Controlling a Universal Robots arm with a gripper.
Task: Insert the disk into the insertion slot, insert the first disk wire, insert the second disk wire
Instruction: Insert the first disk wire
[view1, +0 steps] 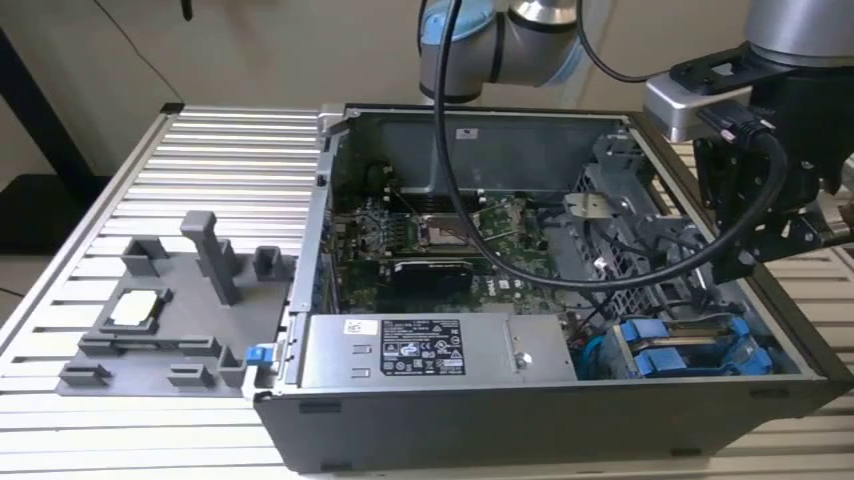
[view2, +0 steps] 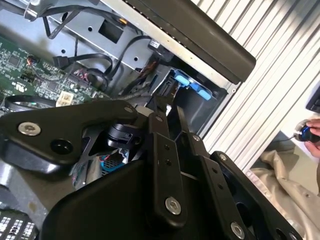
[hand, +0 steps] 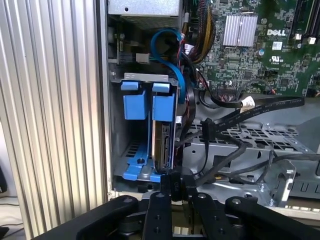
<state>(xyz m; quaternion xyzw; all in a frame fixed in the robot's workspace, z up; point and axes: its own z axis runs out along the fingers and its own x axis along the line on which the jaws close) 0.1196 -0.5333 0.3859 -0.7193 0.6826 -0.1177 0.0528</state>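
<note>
1. The gripper (hand: 176, 186) hangs above the open computer case (view1: 534, 420). Its two black metal fingers are pressed close together. I think they pinch a small black plug (hand: 173, 177), but the hold itself is hard to see.
2. A black wire (hand: 204, 150) runs away from the plug. It is thin, smooth and bendy. It lies in a loose loop, so I think the plug can move without a tug.
3. Just past the tips is the disk (hand: 163, 145). It is a flat, hard metal box standing on its thin edge. It already sits in the slot (hand: 114, 130), with its end facing the gripper. That is likely so a plug can go straight in.
4. A bright blue plastic frame (hand: 162, 105) hugs the disk. It looks smooth, with square tabs. I think it keeps the disk snug.
5. Right beside the disk stands a second blue frame (hand: 134, 105).
6. The slot has thin grey metal walls, flat and full of little holes.
7. Farther from the tips, a blue wire (hand: 165, 50) curls round. Beyond it lies a green board (hand: 260, 55) with many tiny parts.
8. Outside the case is a silver table (hand: 50, 125) with long straight ridges.
</note>
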